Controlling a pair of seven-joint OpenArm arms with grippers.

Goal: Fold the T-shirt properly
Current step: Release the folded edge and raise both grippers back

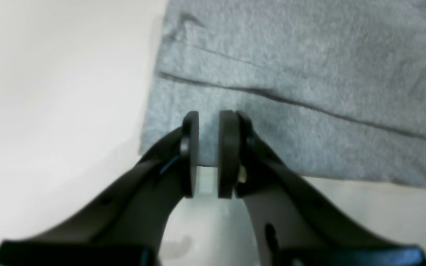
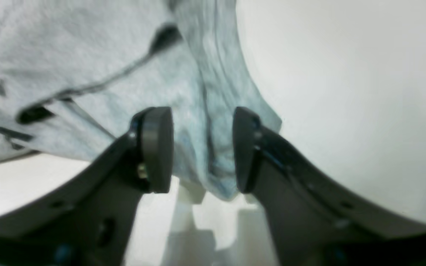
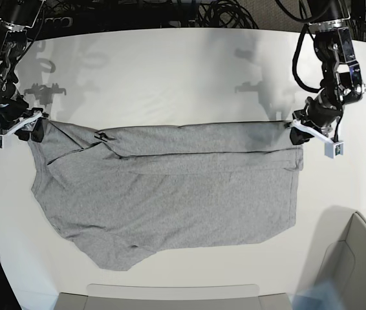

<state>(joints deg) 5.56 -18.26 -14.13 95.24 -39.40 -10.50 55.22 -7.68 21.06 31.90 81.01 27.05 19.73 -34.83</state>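
Two grippers hover above your grey T-shirt (image 3: 170, 194), spread on the white table (image 3: 170, 71). Your left gripper (image 1: 208, 155) has pads nearly together over the hem edge; no grip yet. Your right gripper (image 2: 202, 149) stands parted above a bunched corner.

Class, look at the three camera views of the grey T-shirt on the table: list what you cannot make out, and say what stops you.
- How high the left pincer is above the T-shirt: the left wrist view is blurred, and cloth shows only behind its narrow gap.
- The right pincer in the base view: too small to show its gap.
- The dark marks on the cloth in the right wrist view: too blurred to read.
- The grey bin at the base view's corner: cut off by the edge.
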